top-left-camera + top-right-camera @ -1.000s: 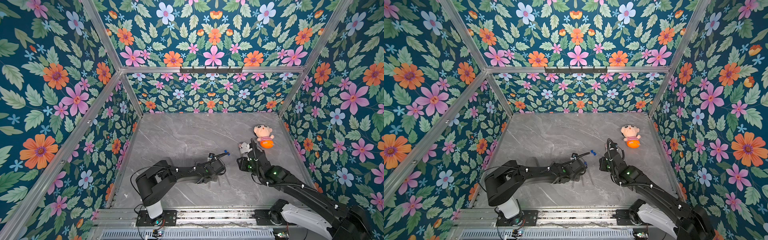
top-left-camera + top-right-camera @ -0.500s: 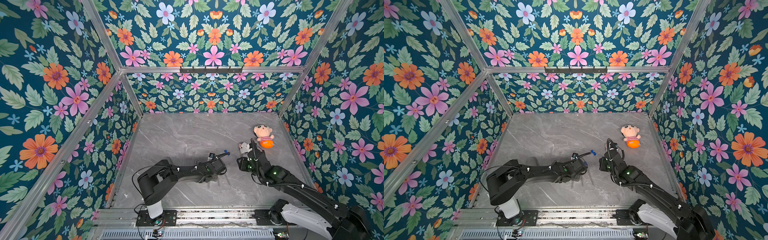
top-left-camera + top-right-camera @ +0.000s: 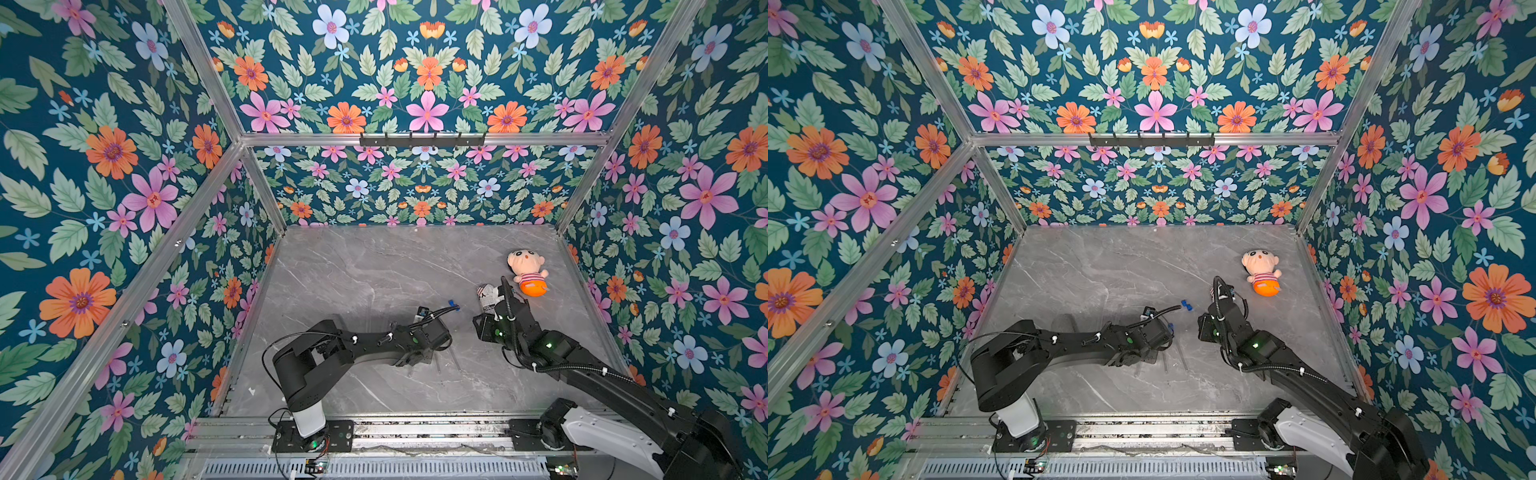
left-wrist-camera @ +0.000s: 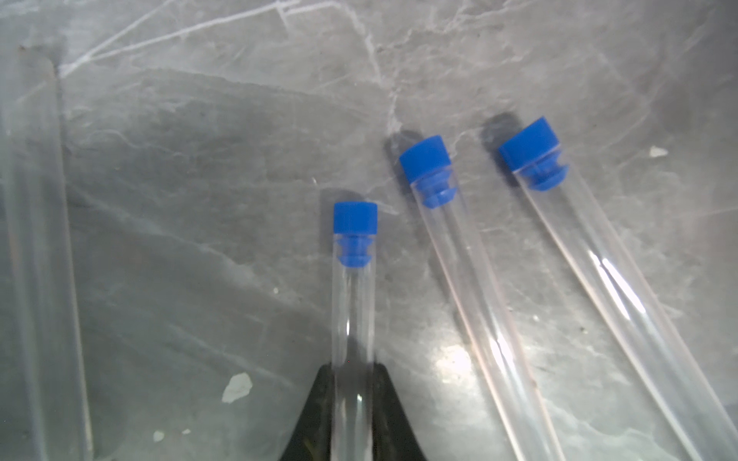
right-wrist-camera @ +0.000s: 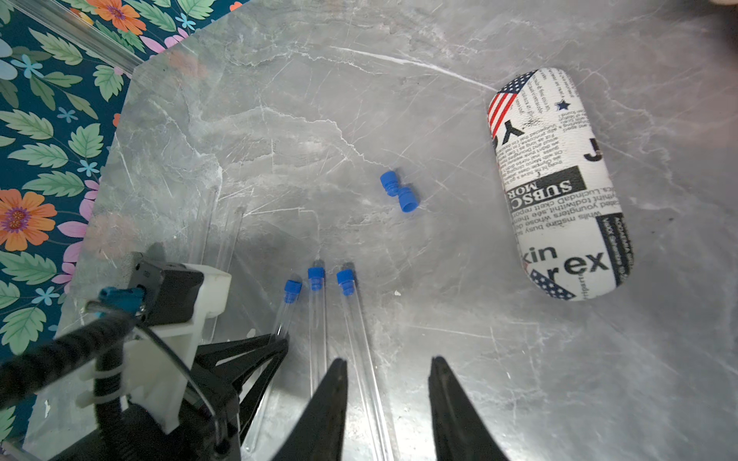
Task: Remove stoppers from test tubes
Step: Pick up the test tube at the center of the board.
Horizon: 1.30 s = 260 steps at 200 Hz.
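Blue stoppers [image 5: 315,275] plug three tubes [image 5: 317,319] side by side on the marble [image 5: 479,359]; two more lie loose nearby. Your left gripper [image 4: 353,369] is clamped on one tube; your right gripper [image 5: 388,361] stands apart, empty.

Bright, even light falls from above in both top views, leaving soft shadows on the table [image 3: 374,270]. The left wrist view is hazy, with glare on the tubes [image 4: 611,279]; the stoppers [image 4: 425,157] cast short dark shadows. The right wrist view is sharper, bowed at its edges.
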### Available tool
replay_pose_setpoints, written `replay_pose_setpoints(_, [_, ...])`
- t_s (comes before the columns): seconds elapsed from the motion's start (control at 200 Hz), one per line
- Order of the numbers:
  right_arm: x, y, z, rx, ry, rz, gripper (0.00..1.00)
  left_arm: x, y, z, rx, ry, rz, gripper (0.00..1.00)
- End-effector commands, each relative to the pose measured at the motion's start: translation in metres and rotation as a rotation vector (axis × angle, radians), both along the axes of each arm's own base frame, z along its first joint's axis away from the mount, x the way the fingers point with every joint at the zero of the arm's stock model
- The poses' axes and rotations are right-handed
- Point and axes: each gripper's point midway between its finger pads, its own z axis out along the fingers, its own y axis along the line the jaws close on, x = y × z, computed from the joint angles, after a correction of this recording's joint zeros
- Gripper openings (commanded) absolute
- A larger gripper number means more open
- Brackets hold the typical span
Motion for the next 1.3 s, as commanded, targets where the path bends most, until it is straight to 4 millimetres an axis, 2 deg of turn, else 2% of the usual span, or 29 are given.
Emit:
replay_pose_setpoints(0.0, [0.003, 0.003, 0.006, 0.027, -0.015, -0.006, 0.37, -0.019, 0.022, -0.013, 0.083, 0.094, 0.003, 0.25])
replay_pose_setpoints(0.14, [0.002, 0.003, 0.005, 0.027, -0.013, -0.006, 0.37, -0.018, 0.021, -0.014, 0.083, 0.090, -0.005, 0.28])
replay_pose_setpoints(0.425, [0.002, 0.002, 0.007, 0.036, -0.024, -0.009, 0.37, -0.022, 0.023, -0.021, 0.086, 0.107, -0.011, 0.16])
replay_pose_setpoints(0.61, [0.001, 0.002, 0.011, 0.048, -0.038, -0.011, 0.36, -0.018, 0.014, -0.009, 0.026, 0.073, -0.031, 0.12])
replay_pose_setpoints(0.76, [0.002, 0.001, 0.017, 0.061, -0.060, -0.012, 0.36, -0.005, -0.002, 0.024, -0.097, -0.031, -0.071, 0.12])
replay_pose_setpoints(0.92, [0.004, 0.001, 0.027, 0.083, -0.099, -0.019, 0.35, 0.010, -0.020, 0.073, -0.232, -0.171, -0.157, 0.11])
replay_pose_setpoints(1.12, [0.010, 0.016, 0.047, 0.112, -0.137, 0.047, 0.34, 0.023, -0.016, 0.129, -0.387, -0.331, -0.222, 0.11])
replay_pose_setpoints(1.295, [0.014, 0.020, 0.070, 0.195, -0.165, 0.016, 0.34, 0.021, -0.011, 0.156, -0.496, -0.428, -0.279, 0.12])
